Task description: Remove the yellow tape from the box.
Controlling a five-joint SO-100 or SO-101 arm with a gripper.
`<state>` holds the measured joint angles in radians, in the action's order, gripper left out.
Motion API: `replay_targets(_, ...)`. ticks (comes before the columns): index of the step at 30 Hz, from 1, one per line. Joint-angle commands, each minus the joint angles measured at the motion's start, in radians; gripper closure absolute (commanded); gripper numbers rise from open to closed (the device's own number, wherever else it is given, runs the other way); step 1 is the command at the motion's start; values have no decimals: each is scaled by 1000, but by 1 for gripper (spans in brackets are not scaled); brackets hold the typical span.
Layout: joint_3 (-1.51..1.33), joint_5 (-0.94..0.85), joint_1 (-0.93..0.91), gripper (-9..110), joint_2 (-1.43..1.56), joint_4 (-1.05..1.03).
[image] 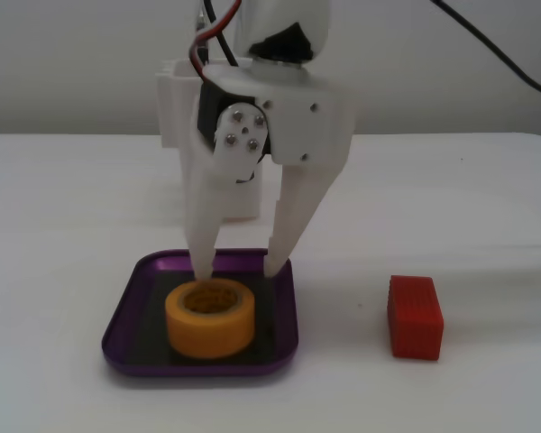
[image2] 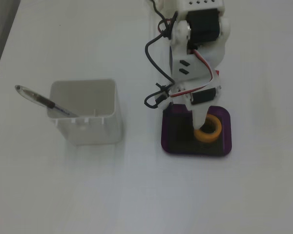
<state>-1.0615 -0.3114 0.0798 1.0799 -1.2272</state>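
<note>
The yellow tape (image: pixel 209 321) lies flat in the box (image: pixel 124 311), a shallow purple tray, with its hollow core facing up. My gripper (image: pixel 237 270) hangs open just above the tray's far side. In this fixed view the left fingertip is at the tape's back rim, and the right fingertip is over the tray's back right corner. Nothing is held between the fingers. Seen from above in the other fixed view, the gripper (image2: pixel 202 123) covers the left part of the tape (image2: pixel 214 131) inside the box (image2: pixel 172 146).
A red ribbed block (image: pixel 415 317) lies on the table right of the tray. A tall white square container (image2: pixel 85 113) with a pen (image2: pixel 39 99) in it stands behind the tray, partly hidden by the arm (image: pixel 279 99).
</note>
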Motion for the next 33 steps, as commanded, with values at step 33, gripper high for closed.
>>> replay_targets(33,38,12,46,87,140,-14)
